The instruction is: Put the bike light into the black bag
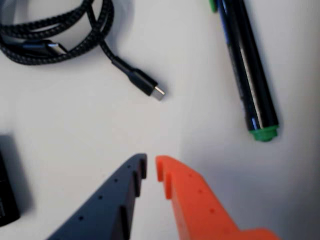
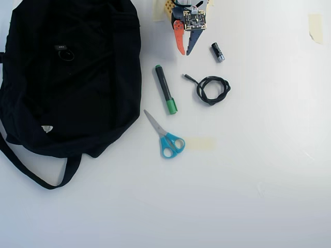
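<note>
The black bag (image 2: 98, 88) lies at the left of the overhead view, with its long strap (image 2: 31, 173) trailing toward the bottom. A small black blocky thing with a ring, which looks like the bike light (image 2: 63, 51), rests on the bag's upper part; its red face does not show. My gripper (image 2: 184, 51) is at the top centre, right of the bag, with orange and dark blue fingers nearly together and nothing between them. In the wrist view the gripper (image 1: 150, 167) hovers over bare white table.
A green-capped black marker (image 2: 165, 89) (image 1: 247, 65), blue-handled scissors (image 2: 165, 137), a coiled black cable (image 2: 212, 89) (image 1: 50, 35) and a small black and silver cylinder (image 2: 217, 52) lie right of the bag. Tape patches (image 2: 200, 143) are on the white table.
</note>
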Robot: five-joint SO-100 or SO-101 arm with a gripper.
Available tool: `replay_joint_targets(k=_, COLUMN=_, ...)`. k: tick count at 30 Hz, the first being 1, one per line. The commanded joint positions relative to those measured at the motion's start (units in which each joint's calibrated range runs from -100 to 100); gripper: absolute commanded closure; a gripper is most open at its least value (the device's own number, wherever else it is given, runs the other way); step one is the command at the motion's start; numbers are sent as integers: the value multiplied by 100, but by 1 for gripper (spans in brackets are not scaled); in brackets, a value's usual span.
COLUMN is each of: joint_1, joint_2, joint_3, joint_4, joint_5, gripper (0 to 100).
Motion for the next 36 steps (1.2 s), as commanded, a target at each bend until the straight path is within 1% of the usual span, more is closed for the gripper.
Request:
replay_joint_targets(k=1, joint_1=-35, joint_2=-66, joint_3=127, joint_4=-94, joint_5=-11, gripper=98)
replay_joint_targets(k=3, joint_1=-27, joint_2=-66, joint_3=549, joint_4=-76, joint_5=15, gripper=98)
replay_joint_targets(k=5, joint_1=-35, joint_2=-33, joint_3=1079, joint_4=-300, joint_5=5, gripper=98)
replay_joint_targets(k=36, joint_1=-132, joint_2=-42, joint_3=1052, joint_4=-343, joint_5=15, gripper=98)
